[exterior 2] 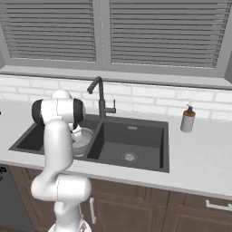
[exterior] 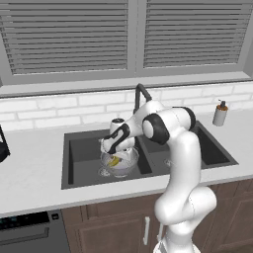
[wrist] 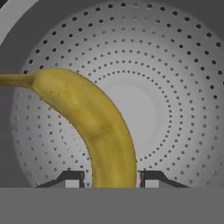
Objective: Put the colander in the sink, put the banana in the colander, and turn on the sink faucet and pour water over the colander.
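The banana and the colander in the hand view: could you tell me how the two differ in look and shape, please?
The banana is yellow and smooth-skinned; the colander is silvery grey and dotted with rings of small holes. The banana is a long curved piece with a thin stem; the colander is a round bowl, wider than the banana. The banana lies inside; the colander holds it. Both sit in the sink's left basin.

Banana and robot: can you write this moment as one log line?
colander: in sink | banana: in colander, between gripper fingertips | faucet: no water seen
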